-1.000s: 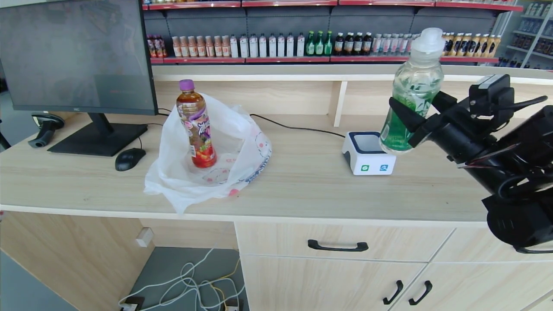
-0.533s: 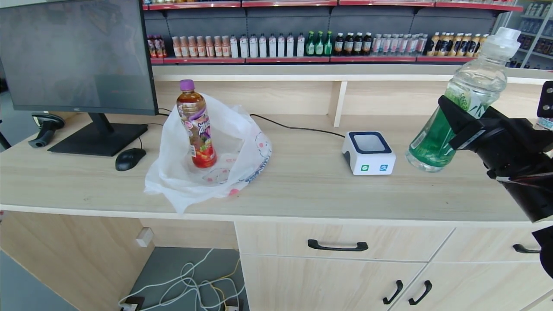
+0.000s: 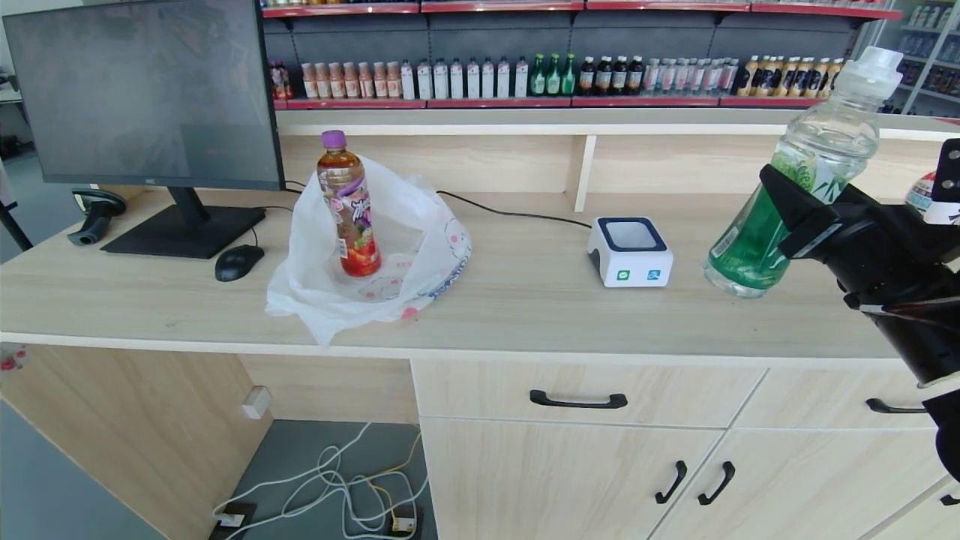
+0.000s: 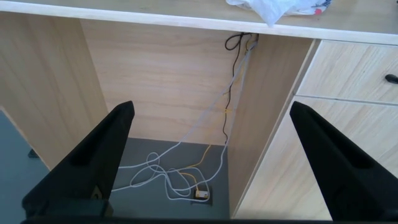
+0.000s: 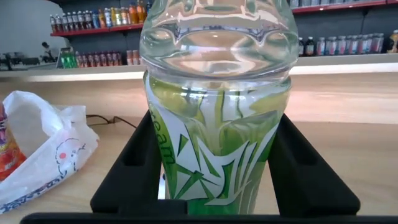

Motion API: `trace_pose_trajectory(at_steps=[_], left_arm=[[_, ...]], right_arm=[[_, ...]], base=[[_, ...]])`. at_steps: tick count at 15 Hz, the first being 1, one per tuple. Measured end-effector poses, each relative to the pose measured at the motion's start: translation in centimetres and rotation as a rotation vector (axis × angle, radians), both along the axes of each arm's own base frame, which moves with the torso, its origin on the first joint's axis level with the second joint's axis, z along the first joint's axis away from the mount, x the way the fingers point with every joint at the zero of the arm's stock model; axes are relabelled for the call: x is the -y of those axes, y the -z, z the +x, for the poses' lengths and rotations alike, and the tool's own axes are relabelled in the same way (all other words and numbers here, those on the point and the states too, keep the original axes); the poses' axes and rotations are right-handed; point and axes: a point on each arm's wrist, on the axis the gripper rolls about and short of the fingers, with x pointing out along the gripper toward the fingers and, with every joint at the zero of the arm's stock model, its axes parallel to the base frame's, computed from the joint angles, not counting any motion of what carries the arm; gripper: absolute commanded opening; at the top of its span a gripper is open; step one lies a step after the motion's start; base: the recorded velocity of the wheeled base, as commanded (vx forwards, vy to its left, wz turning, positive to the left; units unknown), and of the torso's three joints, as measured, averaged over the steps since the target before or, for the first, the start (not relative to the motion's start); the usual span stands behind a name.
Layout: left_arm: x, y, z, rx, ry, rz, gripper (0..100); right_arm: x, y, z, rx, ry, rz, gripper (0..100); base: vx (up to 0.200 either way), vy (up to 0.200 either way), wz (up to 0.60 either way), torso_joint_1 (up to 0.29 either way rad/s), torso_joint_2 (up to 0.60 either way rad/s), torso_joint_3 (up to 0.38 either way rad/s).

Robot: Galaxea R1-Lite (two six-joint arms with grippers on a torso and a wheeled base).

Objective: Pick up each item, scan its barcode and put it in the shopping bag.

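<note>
My right gripper point(image 3: 787, 206) is shut on a green-labelled bottle point(image 3: 799, 169) with a white cap. It holds the bottle tilted above the counter, to the right of the white scanner box point(image 3: 628, 251). In the right wrist view the bottle point(image 5: 217, 74) sits between the black fingers point(image 5: 134, 168) of the right gripper point(image 5: 217, 121). A white shopping bag point(image 3: 420, 247) lies open on the counter's left half, and a purple-capped tea bottle point(image 3: 349, 206) stands upright inside it. My left gripper point(image 4: 211, 168) hangs open below counter height, holding nothing.
A monitor point(image 3: 150, 90), a mouse point(image 3: 238, 262) and a handheld scanner point(image 3: 94, 217) sit at the far left. A cable point(image 3: 517, 216) runs behind the scanner box. Another item point(image 3: 924, 196) peeks out behind the right arm. Drawers point(image 3: 577, 397) and floor cables point(image 4: 180, 180) lie below.
The right gripper carried the green bottle from above the scanner box to the right and tilted it. The head camera has shifted slightly since then.
</note>
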Motion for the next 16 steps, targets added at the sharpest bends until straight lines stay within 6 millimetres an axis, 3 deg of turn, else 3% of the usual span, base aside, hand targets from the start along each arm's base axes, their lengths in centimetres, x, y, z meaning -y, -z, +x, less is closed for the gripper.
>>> trace_pose_trajectory(at_steps=[16], left_arm=[[0.0,0.0,0.0,0.002,0.0,-0.001,100]], right_arm=[[-1.0,0.3,1.8,0.001,-0.027,0.0,0]], base=[[0.0,0.2,0.0,0.003,0.0,0.002]])
